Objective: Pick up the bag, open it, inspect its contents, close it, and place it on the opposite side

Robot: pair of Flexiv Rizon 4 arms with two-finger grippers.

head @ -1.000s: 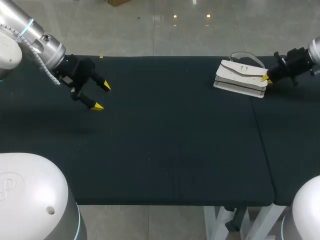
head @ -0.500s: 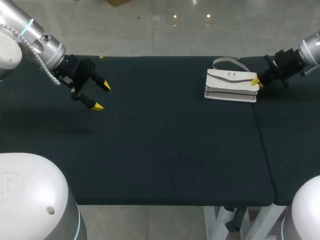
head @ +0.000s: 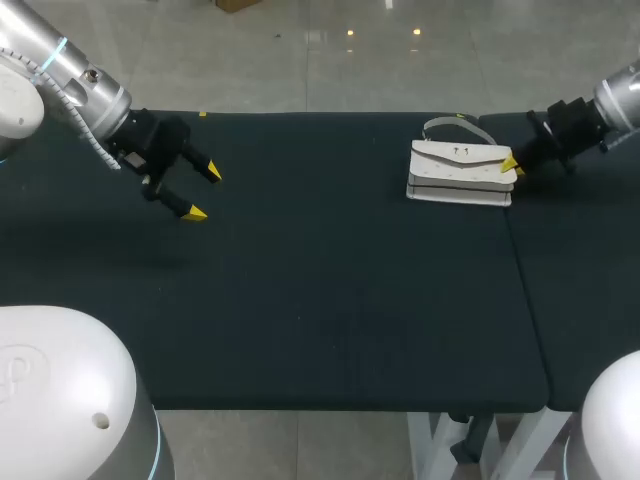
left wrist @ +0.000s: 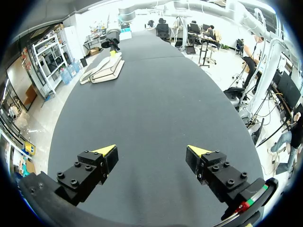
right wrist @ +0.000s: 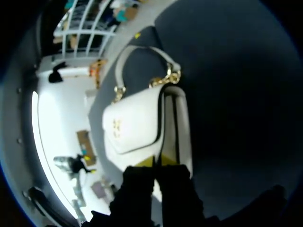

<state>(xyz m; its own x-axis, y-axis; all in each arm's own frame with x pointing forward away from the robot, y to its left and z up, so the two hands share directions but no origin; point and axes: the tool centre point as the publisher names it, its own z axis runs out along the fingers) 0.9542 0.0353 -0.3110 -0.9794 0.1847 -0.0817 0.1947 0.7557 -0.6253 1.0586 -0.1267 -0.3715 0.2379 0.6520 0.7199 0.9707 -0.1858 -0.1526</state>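
Note:
A white flap bag [head: 460, 172] with a pale strap [head: 448, 123] lies flat on the dark table [head: 330, 290] at the back right. My right gripper [head: 512, 165] is shut, its yellow tips pressed against the bag's right end. In the right wrist view the bag [right wrist: 137, 123] lies just ahead of the closed gripper [right wrist: 156, 161], with its strap and gold chain [right wrist: 163, 80] beyond. I cannot tell whether the tips pinch the flap's edge. My left gripper [head: 204, 192] hangs open over the table's back left, holding nothing. In the left wrist view the gripper [left wrist: 152, 151] faces the distant bag [left wrist: 104, 70].
A seam [head: 520, 270] runs front to back under the right part of the bag, splitting the table top. Bare dark surface spreads between the two grippers and toward the front edge [head: 350, 408].
The right gripper moved left with the bag at its tips. The bag slid left and turned to lie roughly square with the table's back edge. The left arm stayed still.

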